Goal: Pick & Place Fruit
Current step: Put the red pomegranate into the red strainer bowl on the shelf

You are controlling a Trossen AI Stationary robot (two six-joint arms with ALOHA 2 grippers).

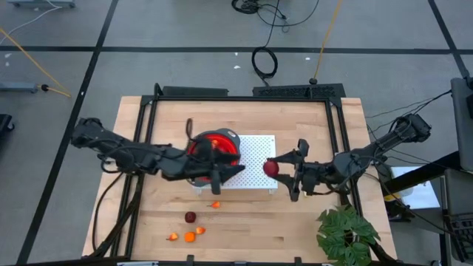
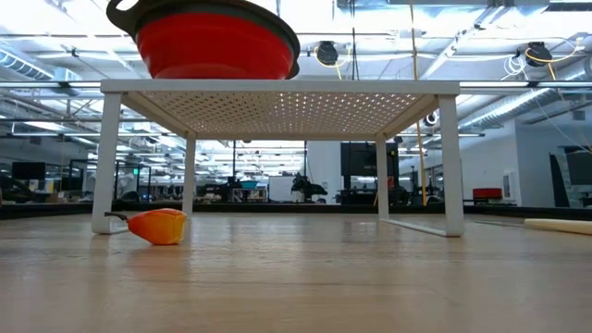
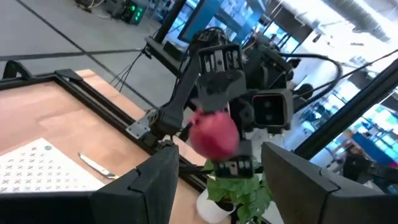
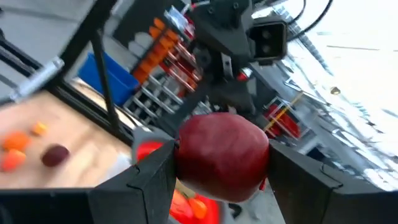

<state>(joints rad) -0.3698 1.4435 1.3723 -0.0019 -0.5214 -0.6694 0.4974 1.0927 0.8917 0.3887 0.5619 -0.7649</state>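
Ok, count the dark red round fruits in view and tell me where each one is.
2. One dark red fruit is clamped in the right hand above the white rack's edge; a smaller one lies on the table near the orange bits. Others may be hidden.

Grey floor [image 1: 185,29]; bright ceiling lights [image 2: 518,18]

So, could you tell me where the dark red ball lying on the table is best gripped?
Across its middle, from straight above. The dark red ball is round, so any pair of opposite sides serves, and it lies on bare table apart from the orange bits. The left gripper is open and nearest; the right gripper holds a red fruit.
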